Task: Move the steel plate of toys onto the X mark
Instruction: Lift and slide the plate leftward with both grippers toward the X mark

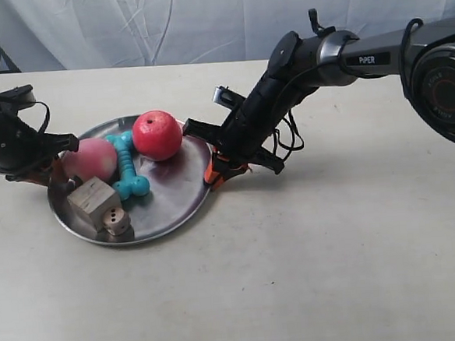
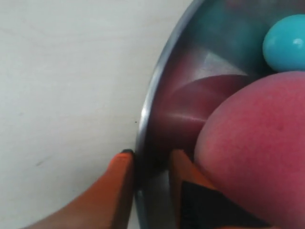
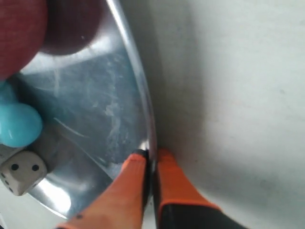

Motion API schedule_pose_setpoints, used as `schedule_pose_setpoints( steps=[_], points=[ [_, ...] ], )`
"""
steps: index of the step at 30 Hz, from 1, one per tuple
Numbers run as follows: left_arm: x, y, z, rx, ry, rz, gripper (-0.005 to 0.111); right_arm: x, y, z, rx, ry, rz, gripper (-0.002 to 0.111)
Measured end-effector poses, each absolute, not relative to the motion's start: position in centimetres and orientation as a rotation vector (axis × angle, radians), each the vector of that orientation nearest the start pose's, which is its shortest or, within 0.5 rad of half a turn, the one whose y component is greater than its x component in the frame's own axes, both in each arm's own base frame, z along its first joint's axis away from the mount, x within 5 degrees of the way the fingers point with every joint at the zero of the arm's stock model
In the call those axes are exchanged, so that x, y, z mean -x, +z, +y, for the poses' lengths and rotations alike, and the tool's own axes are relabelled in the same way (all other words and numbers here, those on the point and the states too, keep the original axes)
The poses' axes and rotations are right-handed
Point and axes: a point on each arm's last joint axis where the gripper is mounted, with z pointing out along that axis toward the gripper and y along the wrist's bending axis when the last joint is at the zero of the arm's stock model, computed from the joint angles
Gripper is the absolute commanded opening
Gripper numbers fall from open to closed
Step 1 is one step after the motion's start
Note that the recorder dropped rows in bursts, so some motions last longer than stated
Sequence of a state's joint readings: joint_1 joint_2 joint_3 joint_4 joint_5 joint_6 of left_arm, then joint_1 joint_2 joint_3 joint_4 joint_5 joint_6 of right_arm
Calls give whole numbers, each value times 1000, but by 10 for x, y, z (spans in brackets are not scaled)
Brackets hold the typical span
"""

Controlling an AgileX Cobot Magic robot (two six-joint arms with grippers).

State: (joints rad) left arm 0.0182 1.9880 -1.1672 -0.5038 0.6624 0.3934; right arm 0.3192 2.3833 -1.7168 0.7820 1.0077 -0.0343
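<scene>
Five toys (image 1: 126, 174) ride on the steel plate (image 1: 174, 191), so I reckon it's to be pinched at opposite rims to keep it level. Left jaws sit open around the rim right beside the peach (image 1: 86, 161), and right jaws clamp the far rim. The plate sits between them, seemingly on the worktop (image 1: 336, 272). No X mark in sight.

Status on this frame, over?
Right gripper shut on steel plate rim. Left gripper astride rim, not clamped. Toys aboard. X mark not seen. No obstruction visible.
</scene>
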Motion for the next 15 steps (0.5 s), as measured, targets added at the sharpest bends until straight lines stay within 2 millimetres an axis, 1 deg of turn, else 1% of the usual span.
schedule_pose_setpoints(
  steps=[1, 2, 3, 5, 6, 7, 8, 12, 15],
  points=[
    [-372, 130, -20, 0, -438, 2873, 42, -423, 99, 198, -130, 1032, 3074, -1],
    [-372, 130, -22, -3, -440, 2873, 42, -424, 99, 199, -131, 1032, 3070, 0],
    [-371, 130, -23, -6, -441, 2873, 42, -424, 99, 199, -131, 1032, 3070, 7],
    [-372, 130, -24, 4, -447, 2866, 42, -423, 99, 200, -116, 1024, 3071, 31],
    [-372, 130, -24, 7, -452, 2862, 42, -423, 98, 200, -97, 1018, 3072, 47],
    [-373, 130, -25, 14, -457, 2859, 42, -422, 100, 202, -83, 1024, 3066, 55],
    [-373, 130, -25, 17, -459, 2858, 42, -422, 102, 205, -76, 1039, 3057, 60],
    [-373, 130, -25, 28, -467, 2853, 42, -421, 107, 208, -53, 1055, 3051, 57],
    [-373, 130, -27, 22, -468, 2854, 42, -419, 109, 206, 4, 1007, 3072, 57]
  ],
)
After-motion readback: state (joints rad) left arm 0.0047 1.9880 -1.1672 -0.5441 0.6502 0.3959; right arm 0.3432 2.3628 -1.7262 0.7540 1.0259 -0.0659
